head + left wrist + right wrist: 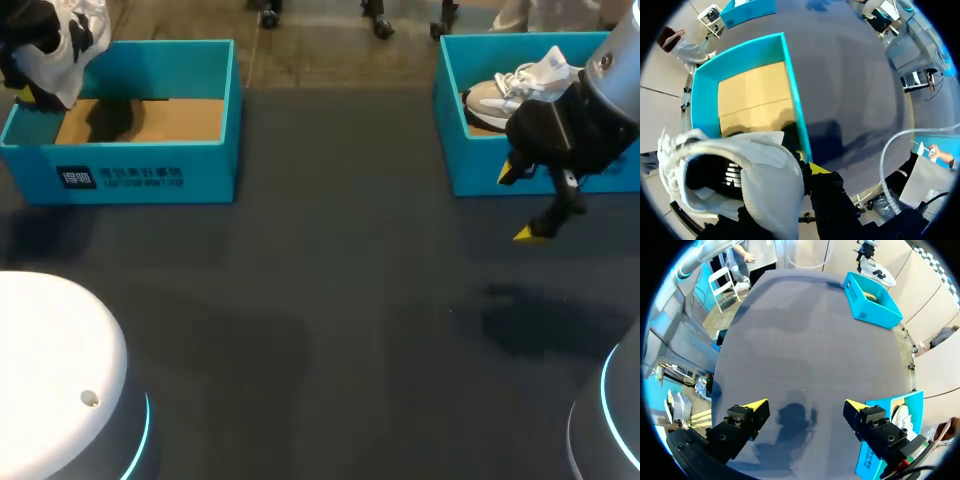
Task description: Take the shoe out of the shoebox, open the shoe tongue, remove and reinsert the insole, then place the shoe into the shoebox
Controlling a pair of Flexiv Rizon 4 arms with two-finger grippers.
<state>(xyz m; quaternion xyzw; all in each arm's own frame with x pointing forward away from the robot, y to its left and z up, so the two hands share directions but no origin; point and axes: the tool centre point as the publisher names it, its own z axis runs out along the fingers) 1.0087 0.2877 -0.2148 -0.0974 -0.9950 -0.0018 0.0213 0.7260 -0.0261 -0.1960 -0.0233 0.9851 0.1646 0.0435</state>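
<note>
The left shoebox (150,175) and right shoebox (480,180) stand well apart at the far edge of the bench (330,300), with wide dark surface between them. The left claw (800,172) grips the white shoe (765,170) above its box's far outer corner. The shoe's mouth faces the wrist, and I cannot tell its toe direction. The right claw (805,407) hangs wide open with nothing in it, over the bare table in front of its box's near wall. A second shoe (500,95) lies inside, long axis side to side.
</note>
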